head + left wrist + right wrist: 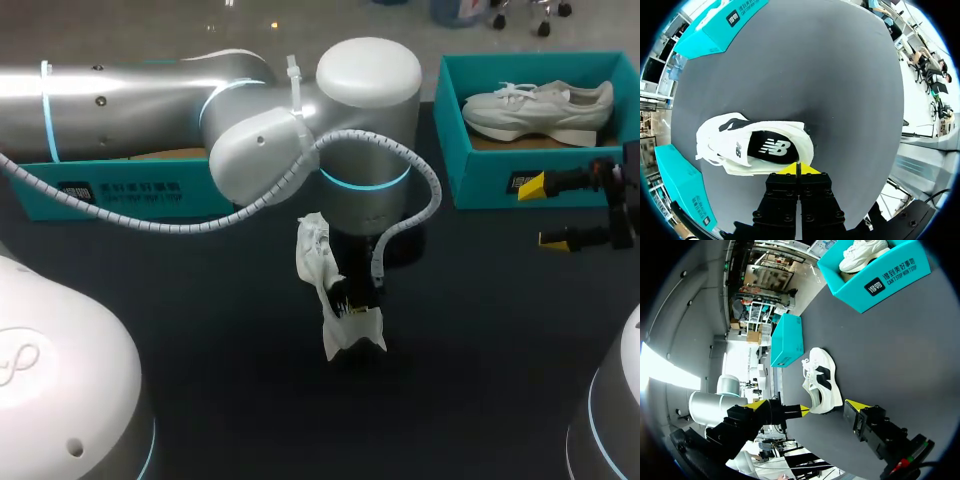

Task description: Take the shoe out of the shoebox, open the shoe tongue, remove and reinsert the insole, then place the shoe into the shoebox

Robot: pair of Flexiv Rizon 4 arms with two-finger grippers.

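Note:
A white shoe (318, 260) with a black side mark shows sole-down against the middle of the dark table (200, 330). The left wrist view looks down into the shoe (725, 145) onto its black insole (772, 147). My left gripper (352, 308) is shut, and in its own view the left gripper (798, 168) has its tips at the heel rim. I cannot tell whether anything is pinched. My right gripper (539, 212) hangs open at the right, apart from the shoe. In its own view the right gripper (807, 405) faces the shoe (822, 380).
A teal shoebox (480, 185) at the back right holds a second white shoe (540, 105), right beside my right gripper. Another teal box (120, 195) lies at the back left under my left arm. Both boxes show in the right wrist view (880, 285) (787, 340).

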